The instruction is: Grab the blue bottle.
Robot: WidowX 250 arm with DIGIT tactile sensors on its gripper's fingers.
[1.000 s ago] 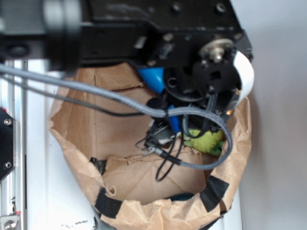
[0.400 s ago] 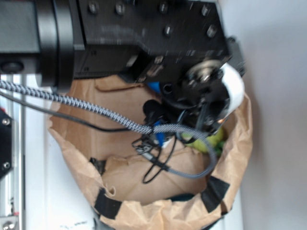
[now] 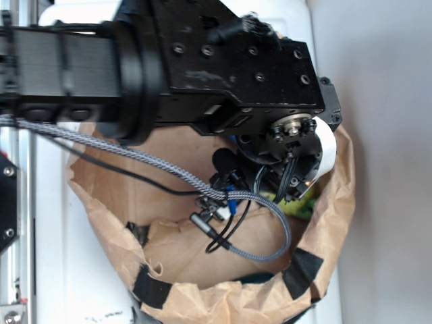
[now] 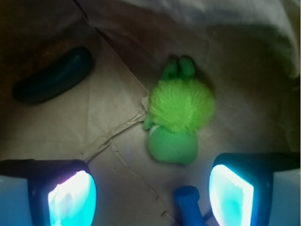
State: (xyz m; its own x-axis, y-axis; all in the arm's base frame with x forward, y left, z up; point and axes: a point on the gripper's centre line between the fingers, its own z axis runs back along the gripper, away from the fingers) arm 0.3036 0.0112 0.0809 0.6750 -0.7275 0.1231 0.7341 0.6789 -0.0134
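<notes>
Brown paper bag [image 3: 202,297] holding fuzzy green plush toy [image 4: 176,122] and smooth blue plastic bottle [image 4: 188,205], between my spread end effector [image 4: 150,195] fingers.

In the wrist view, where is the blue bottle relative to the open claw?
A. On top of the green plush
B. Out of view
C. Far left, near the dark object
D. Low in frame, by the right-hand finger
D: the blue bottle pokes up at the bottom edge beside the right-hand finger, below the green plush.
</notes>
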